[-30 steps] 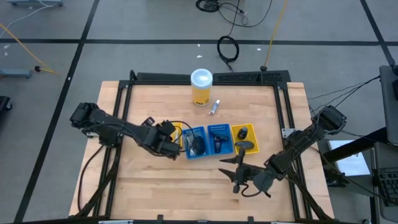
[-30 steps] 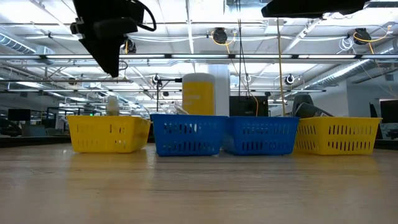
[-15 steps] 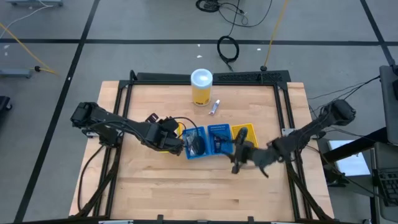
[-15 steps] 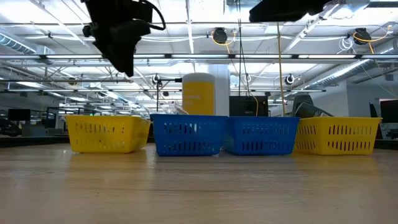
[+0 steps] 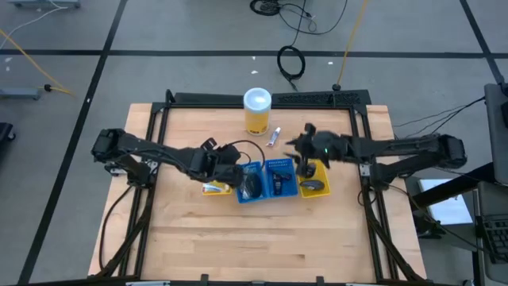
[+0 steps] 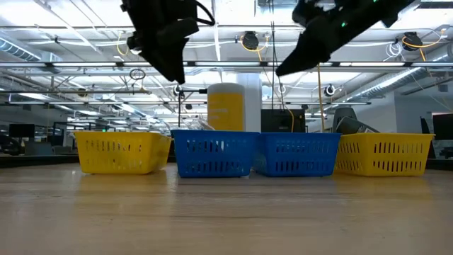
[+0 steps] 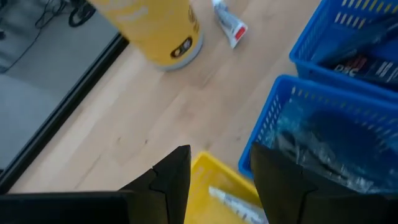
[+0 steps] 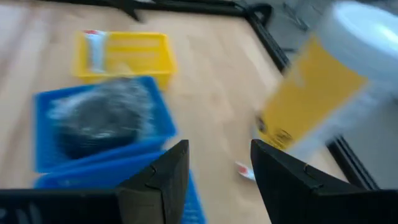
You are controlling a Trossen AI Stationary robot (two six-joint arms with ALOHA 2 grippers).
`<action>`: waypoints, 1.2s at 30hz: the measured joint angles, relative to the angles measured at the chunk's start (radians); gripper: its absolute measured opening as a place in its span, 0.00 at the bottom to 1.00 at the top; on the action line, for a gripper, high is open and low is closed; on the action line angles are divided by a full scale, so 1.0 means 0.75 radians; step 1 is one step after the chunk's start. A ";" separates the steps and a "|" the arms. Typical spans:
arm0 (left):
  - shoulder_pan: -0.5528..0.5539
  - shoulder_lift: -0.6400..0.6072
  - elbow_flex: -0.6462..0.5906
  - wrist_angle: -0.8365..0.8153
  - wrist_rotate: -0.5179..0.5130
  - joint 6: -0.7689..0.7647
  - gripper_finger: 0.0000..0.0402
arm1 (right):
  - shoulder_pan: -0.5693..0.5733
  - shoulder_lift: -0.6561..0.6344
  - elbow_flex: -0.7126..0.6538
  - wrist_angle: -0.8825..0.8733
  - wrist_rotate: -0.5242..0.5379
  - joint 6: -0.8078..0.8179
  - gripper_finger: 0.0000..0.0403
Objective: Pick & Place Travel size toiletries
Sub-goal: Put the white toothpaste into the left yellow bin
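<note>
Trays sat in a row near the middle of your table: a yellow tray toward the left edge, two blue trays, then a second yellow tray toward the right edge, which reads as one tray per kind of toiletry. Your tall yellow canister stood upright toward the far edge, and one white tube lay loose on the wood just beside it, outside every tray, so it looked like the last piece to fetch. Your right gripper hung above the table near that tube and over the far rim of the right-hand trays, its fingers apart with nothing between them. Your left gripper hovered over the left yellow tray, fingers likewise apart and empty, with a white tube lying in the tray below. Wrapped dark pieces filled the blue tray next to it, a dark oval piece lay in the right yellow tray. I judged the canister the main obstacle, standing close enough to crowd a reach for the loose tube.
</note>
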 joint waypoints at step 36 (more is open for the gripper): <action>0.062 0.000 0.000 0.311 0.007 0.254 0.41 | -0.798 0.777 0.386 -0.123 -0.629 0.657 0.41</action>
